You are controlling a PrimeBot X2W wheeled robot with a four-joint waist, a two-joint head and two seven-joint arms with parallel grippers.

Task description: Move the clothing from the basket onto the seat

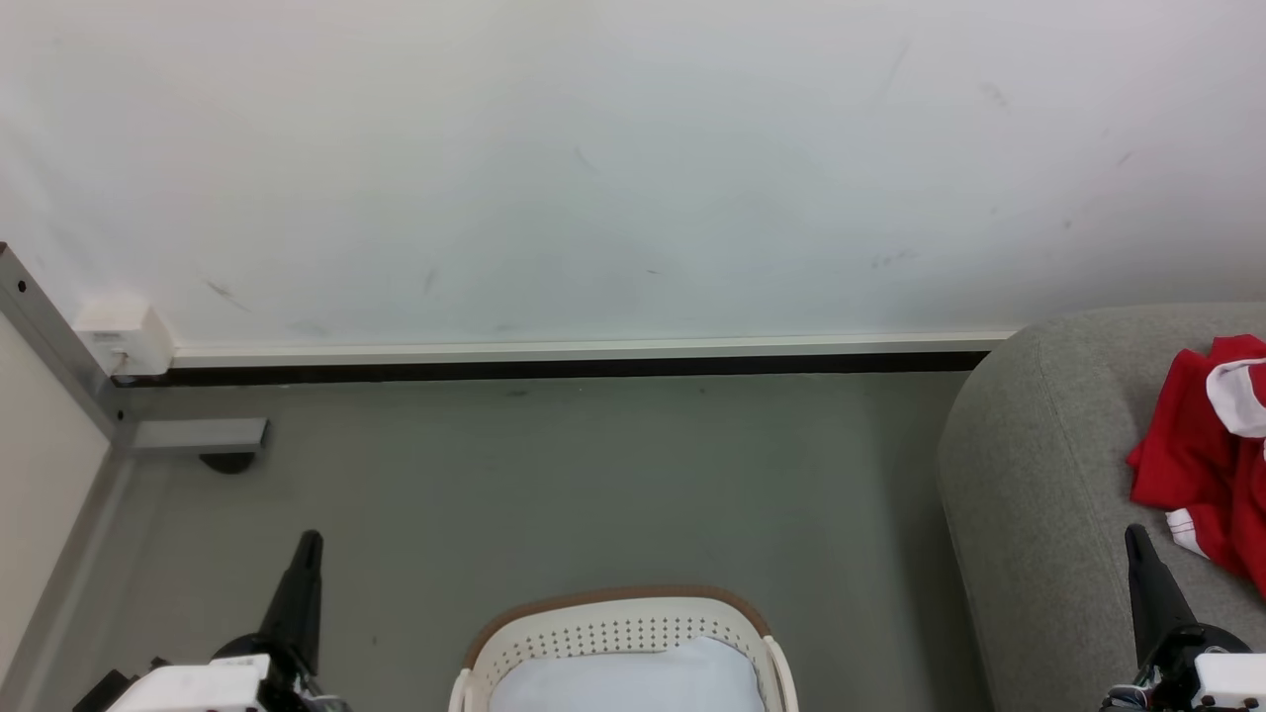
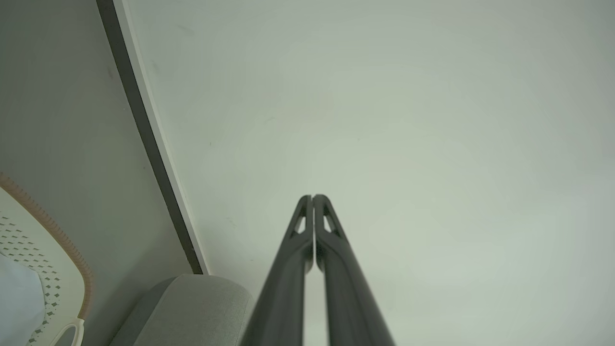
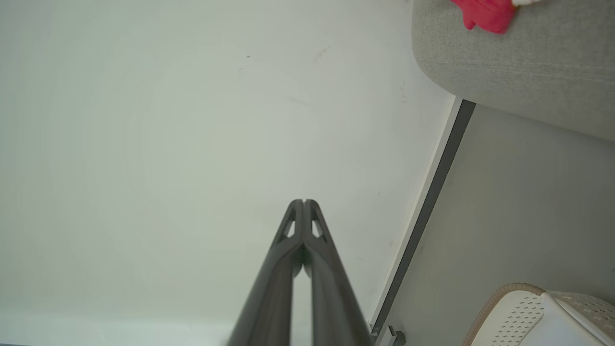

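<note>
The red clothing (image 1: 1202, 445) lies in a heap on the grey seat (image 1: 1039, 494), at the right side of the head view and well apart from the basket (image 1: 618, 633). In the part of the basket that can be seen there is only a pale cushion (image 1: 633, 677) and no red cloth. The front part is cut off, so I cannot tell if a garment is left there. The left hand (image 2: 313, 197) and the right hand (image 3: 303, 202) are both fully closed, finger against finger, with nothing between them, and both point toward the wall. I judge the step now is a check: the head should look lower into the basket before any reach. If red cloth appears, the nearer hand should open wide above it and pinch only the cloth, not the cushion or the rim.
</note>
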